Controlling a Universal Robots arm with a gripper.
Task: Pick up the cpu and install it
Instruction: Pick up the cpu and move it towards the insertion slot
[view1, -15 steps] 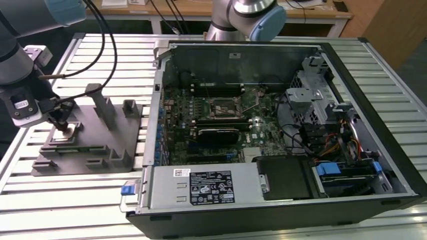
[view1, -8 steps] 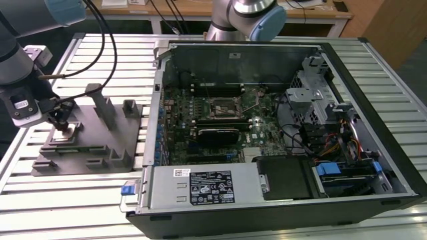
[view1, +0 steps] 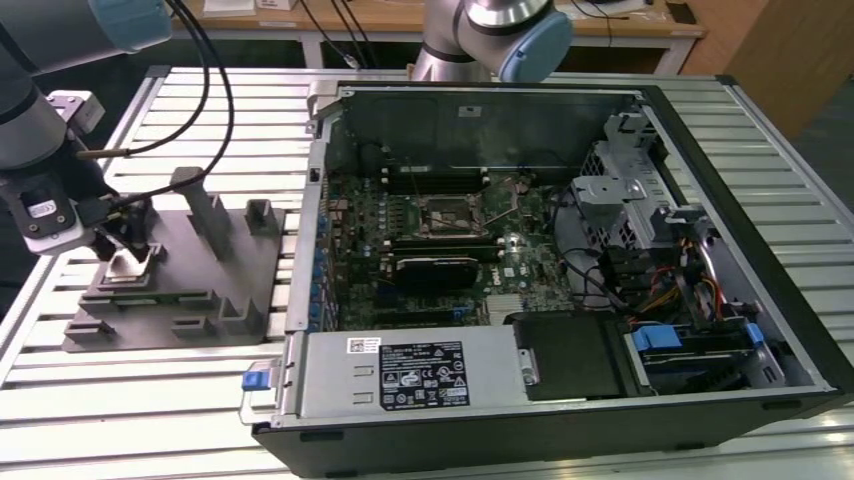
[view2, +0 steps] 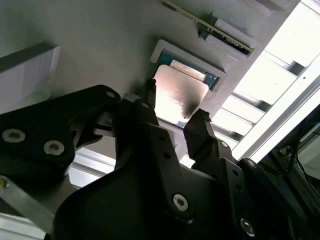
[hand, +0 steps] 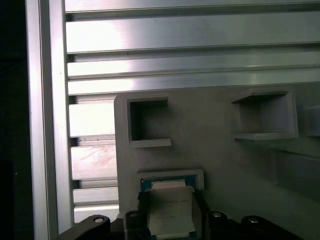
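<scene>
One arm reaches down at the exterior view's left, near the worktop's (view1: 160, 400) edge on that side. Its end effector (view1: 128, 248) is lowered onto a grey holder (view1: 187, 290) with upright posts that lies flat on the slatted metal. The cpu (view1: 130, 266) lies in a shallow square pocket of that holder, directly under the end effector and close to the worktop's edge.

In the second wrist view the end effector (view2: 175, 107) is part open. One black finger (view2: 199, 125) is against one edge of the cpu (view2: 179, 95) and the other finger is against the opposite edge. The pale metal top shows between them, and the chip rests level in its pocket. The first wrist view shows the same grip, with the cpu (hand: 170, 205) bracketed by the end effector (hand: 171, 200).

Further toward the exterior view's right, an open computer case (view1: 534, 450) lies on its side, taking up the middle and that side of the worktop. Inside it are a green circuit board (view1: 400, 250) with a square socket (view1: 447, 213) near its middle, and a silver power box (view1: 400, 375) along the near wall. The base of a second arm (view1: 487, 40) rises behind the case at the far edge.
</scene>
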